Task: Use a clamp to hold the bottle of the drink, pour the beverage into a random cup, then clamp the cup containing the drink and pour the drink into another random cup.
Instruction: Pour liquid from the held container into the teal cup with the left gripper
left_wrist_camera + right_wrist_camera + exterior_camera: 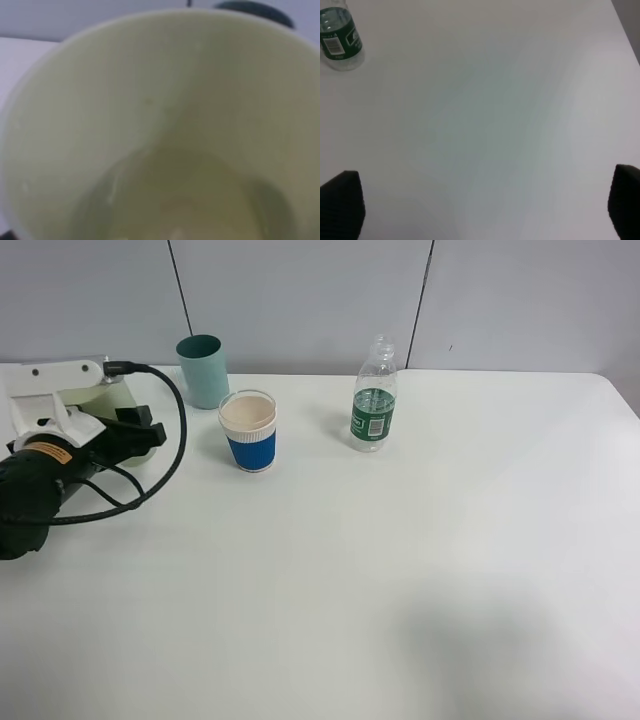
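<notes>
Reads as roughly halfway through. Shows clear, colourless liquid (190,200) pooled in the bottom of the plain pale yellow-green plastic tumbler (100,100), so puts the first pour, bottle into cup, as most likely done. Finds the small clear plastic bottle with the green label (374,400) standing upright and capless at the far middle of the white table (400,590), well apart from the arm in view. Leaves the second pour to do: carrying the pale tumbler over the plain teal tumbler (203,370) at the far left, and tipping. Offers no sign of drink in the teal one (its inside is hidden from this angle). Also notes a white paper cup with a blue band (248,430) between teal tumbler and bottle, nearer than both and no part of the job.

Places the left clamp (145,437) low at the left edge, on a thick black arm (40,490) lying almost level and pointing right. Has its jaws clenched on the pale tumbler, with only a sliver peeking out beneath them in the high view. Cannot tell whether that tumbler rests on the table or hangs just off it. Sets it near the teal one, on its near-left side, not touching. Keeps the right clamp (485,172) outside the high view, over bare table with the bottle in its camera's sight, fingers (340,205) spread wide around nothing.
</notes>
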You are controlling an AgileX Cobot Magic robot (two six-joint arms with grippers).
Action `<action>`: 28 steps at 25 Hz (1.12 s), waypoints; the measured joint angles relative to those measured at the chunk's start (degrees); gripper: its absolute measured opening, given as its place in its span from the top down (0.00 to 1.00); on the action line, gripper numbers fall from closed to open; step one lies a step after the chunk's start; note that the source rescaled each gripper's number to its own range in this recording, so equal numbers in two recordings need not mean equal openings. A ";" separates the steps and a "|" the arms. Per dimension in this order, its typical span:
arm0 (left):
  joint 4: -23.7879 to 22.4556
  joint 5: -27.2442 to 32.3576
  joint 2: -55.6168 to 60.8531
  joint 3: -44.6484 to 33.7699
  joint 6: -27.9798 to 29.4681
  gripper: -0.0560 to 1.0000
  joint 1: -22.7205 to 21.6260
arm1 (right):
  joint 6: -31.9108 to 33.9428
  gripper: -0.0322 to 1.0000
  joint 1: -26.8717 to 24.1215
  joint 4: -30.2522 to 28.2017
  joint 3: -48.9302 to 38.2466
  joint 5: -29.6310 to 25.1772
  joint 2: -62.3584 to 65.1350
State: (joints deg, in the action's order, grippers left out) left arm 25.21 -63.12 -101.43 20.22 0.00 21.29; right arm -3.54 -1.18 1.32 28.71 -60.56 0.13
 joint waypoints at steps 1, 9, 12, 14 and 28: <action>-1.47 0.00 0.00 0.00 0.00 0.91 -1.40 | 0.00 0.06 0.00 0.00 0.00 0.00 0.00; -9.42 5.02 0.00 4.71 -5.42 0.91 -9.80 | 0.00 0.06 0.00 0.00 0.00 0.00 0.00; -12.72 10.27 0.00 8.37 -7.04 0.91 -11.90 | 0.02 0.06 0.00 0.00 0.00 0.00 0.00; -13.03 12.73 0.00 10.72 -7.33 0.91 -12.82 | 0.02 0.06 0.00 0.00 0.00 0.00 0.00; -5.87 26.19 -1.61 27.21 -25.79 0.91 -13.73 | 0.07 0.06 0.00 0.00 0.00 0.00 0.00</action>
State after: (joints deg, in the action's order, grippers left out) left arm 19.35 -36.94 -103.04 47.43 -25.79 7.56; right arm -3.48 -1.18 1.32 28.71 -60.56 0.13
